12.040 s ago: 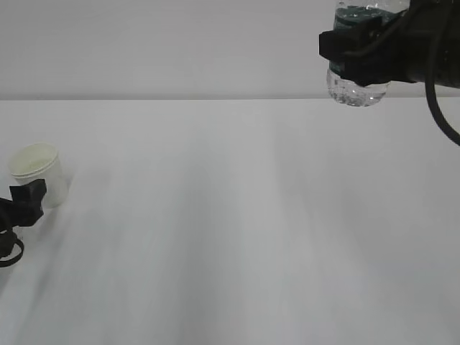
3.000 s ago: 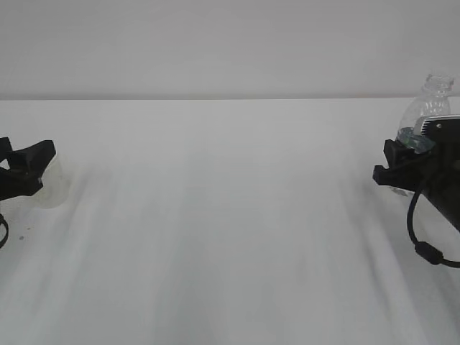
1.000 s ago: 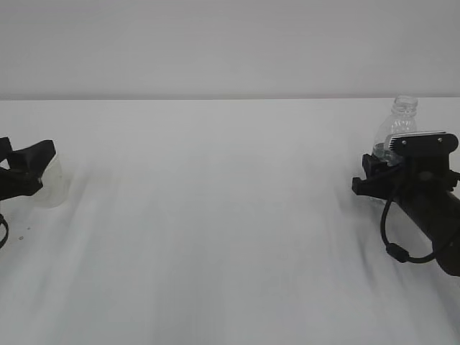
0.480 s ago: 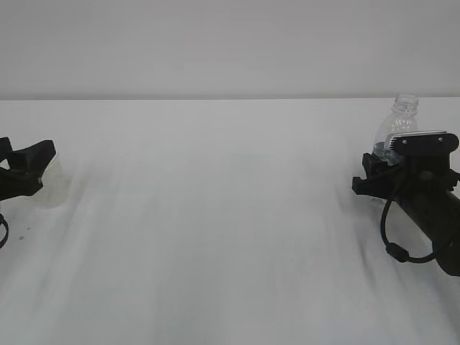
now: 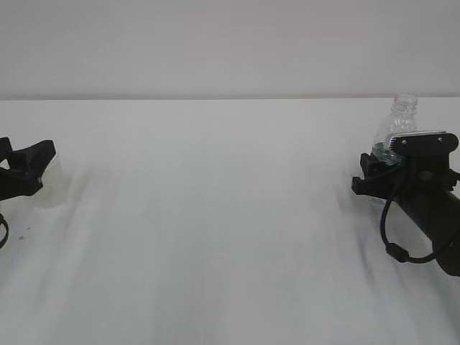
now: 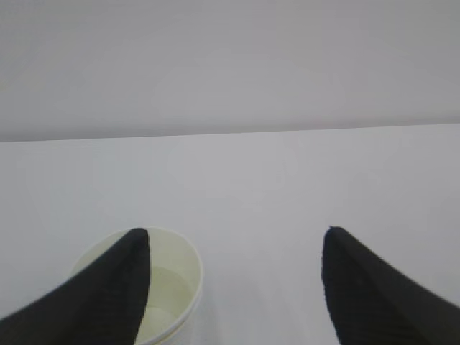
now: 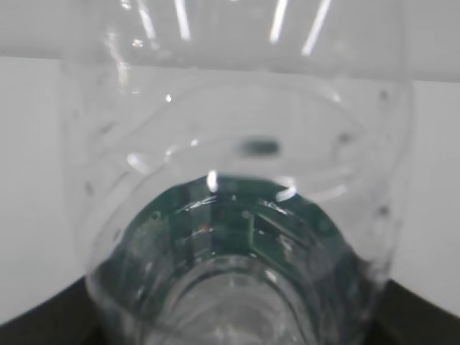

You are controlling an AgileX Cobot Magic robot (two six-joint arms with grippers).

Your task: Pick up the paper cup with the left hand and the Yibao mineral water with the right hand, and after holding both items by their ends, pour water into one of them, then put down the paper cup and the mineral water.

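A white table (image 5: 215, 237) fills the lower part of the exterior view, its far edge running straight across from the left edge to the right edge. Behind that edge stands a plain, pale grey wall (image 5: 215, 43) with no marks, and the same wall and far edge show in the left wrist view. The light is soft and even, and faint grey streaks and soft shadows lie on the table top toward its left and right sides.
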